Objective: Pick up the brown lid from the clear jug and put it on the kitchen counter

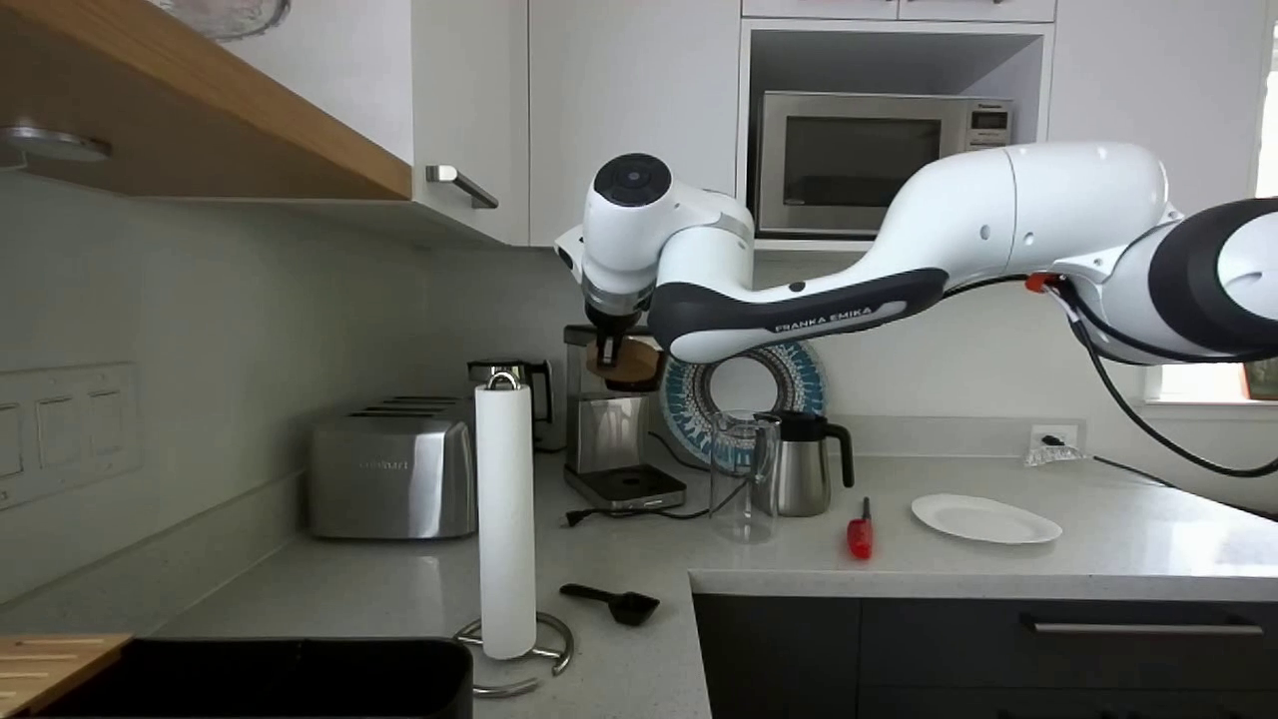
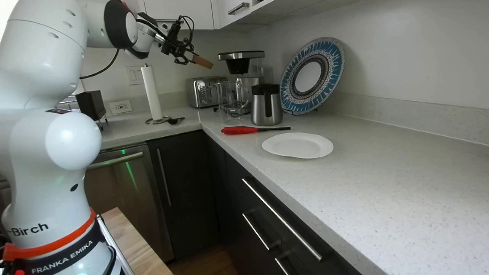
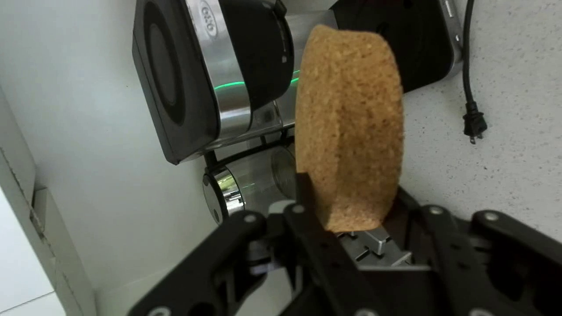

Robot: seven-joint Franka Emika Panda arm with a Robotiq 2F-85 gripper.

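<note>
The round, grainy brown cork lid (image 3: pixel 351 127) is hanging tilted in mid-air, the black jointed gripper (image 3: pixel 353 197) clamping its sides; lower down, the clear cylindrical jug (image 1: pixel 742 499) is standing on the pale, speckled kitchen counter (image 2: pixel 401 191).

Pale wall (image 2: pixel 382 57), white cupboards (image 1: pixel 634 100), dark drawers (image 1: pixel 949 649), wooden shelf (image 1: pixel 250 120)

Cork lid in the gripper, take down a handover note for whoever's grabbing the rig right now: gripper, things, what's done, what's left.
Gripper: closed on the cork lid, holding it in the air.
Clear jug: standing on the kitchen counter beside the steel carafe, its top uncovered.
Done: lid off the jug and in the grip.
Left: lower the lid to the counter, open the gripper, back away.
</note>
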